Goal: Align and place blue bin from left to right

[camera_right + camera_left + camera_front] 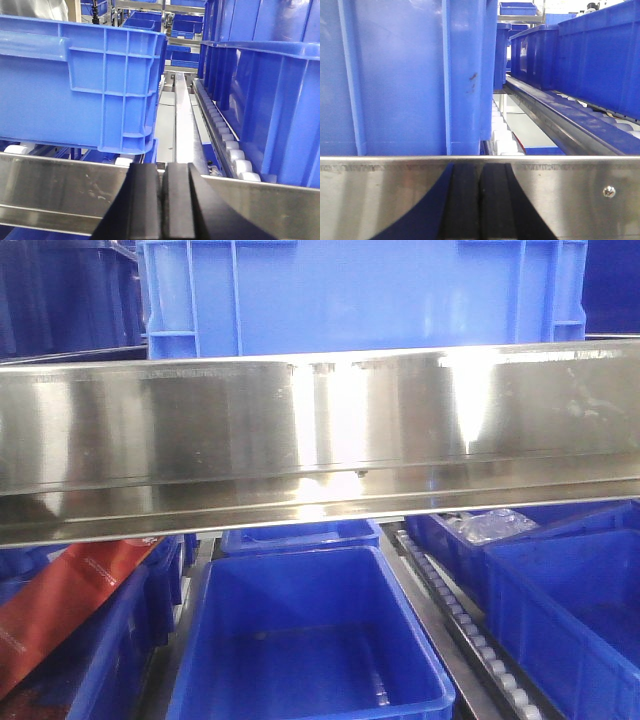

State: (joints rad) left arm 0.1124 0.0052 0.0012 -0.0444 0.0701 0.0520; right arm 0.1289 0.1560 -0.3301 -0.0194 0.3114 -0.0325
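Blue bin long side along steel rail | left claw closed, empty | right claw closed, empty

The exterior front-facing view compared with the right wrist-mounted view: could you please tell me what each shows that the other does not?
Only the front view shows the empty lower blue bin under the steel rail, and a red bag at left. Only the right wrist view shows the right gripper, fingers closed together. Both show the upper blue bin behind steel.
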